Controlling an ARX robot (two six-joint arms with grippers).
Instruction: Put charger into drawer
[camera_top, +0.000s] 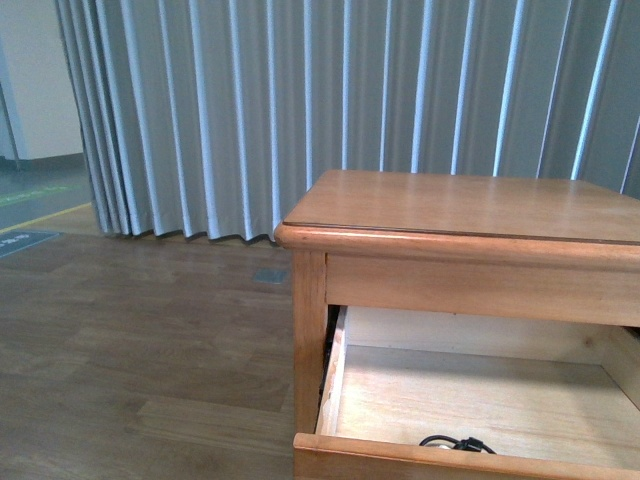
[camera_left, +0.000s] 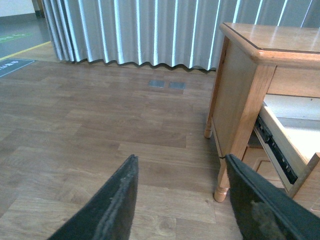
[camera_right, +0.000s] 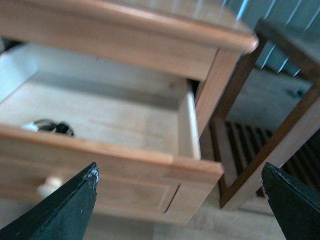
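my left end effector (camera_left: 182, 202) is spread wide. its two dark fingers (camera_left: 112, 207) stand well apart with only the brown wood-plank floor (camera_left: 75, 125) showing between them, so it grips nothing. it hangs over the floor near the corner of the honey-coloured wooden cabinet (camera_left: 240, 95), close to a turned leg (camera_left: 220, 187).

my right end effector (camera_right: 180, 205) is spread too, with its dark fingertips (camera_right: 67, 207) far apart and empty. it hovers in front of the upper honey-coloured wooden drawer (camera_right: 105, 167), which has a recessed panel front and a round pale knob (camera_right: 48, 186).

the drawer is pulled out, and its pale raw-wood interior lies open under the cabinet's smooth top. the small white charger (camera_right: 47, 126) with its thin black looped cable lies inside on the drawer bottom, just behind the front panel and apart from both end effectors. in the front view only a loop of the black cable shows over the drawer's front edge, and the white block is hidden there.

a grey pleated curtain (camera_top: 200, 110) hangs down to the floor behind the cabinet. beside the cabinet, in the right wrist view, stands a wooden frame (camera_right: 285, 140) with dark slats, too blurred for me to tell what it is.
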